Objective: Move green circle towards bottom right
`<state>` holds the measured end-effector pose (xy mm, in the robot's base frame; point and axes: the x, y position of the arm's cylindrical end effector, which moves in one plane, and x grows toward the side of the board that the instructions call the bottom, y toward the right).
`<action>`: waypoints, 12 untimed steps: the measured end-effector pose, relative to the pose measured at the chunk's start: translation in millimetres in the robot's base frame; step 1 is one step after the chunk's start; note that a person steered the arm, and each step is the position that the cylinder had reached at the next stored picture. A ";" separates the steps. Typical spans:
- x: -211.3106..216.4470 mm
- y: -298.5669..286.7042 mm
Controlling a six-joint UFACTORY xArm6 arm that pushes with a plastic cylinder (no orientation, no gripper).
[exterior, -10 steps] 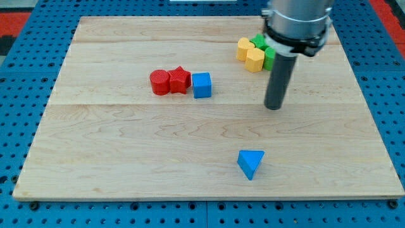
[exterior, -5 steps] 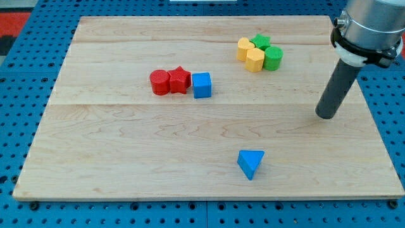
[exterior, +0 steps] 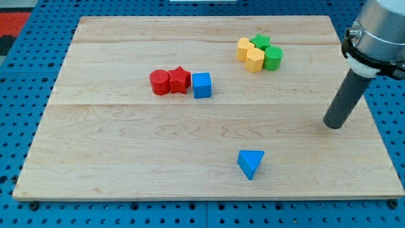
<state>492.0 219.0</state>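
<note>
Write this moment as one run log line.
my tip: right of all blocks, touching none | green circle block: top cluster beside yellow block | push: not started

single raised view, angled down, whole wooden board framed

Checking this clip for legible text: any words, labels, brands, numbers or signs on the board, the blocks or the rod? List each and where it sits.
None: no readable text shows in the camera view.
The wooden board is bare wood grain.
The green circle, blue triangle and red star carry no markings.
My tip, at the board's right, and the rod above it are plain and dark.
</note>
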 end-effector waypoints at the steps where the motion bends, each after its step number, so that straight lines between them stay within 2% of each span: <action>1: 1.3 1.4; 3: 1.4 -5.9; 4: 1.4 -47.2; 5: -11.3 -63.8; 6: -60.5 12.8; 8: -161.8 29.3; 9: -186.3 12.4; 12: -175.8 -119.3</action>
<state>316.2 99.6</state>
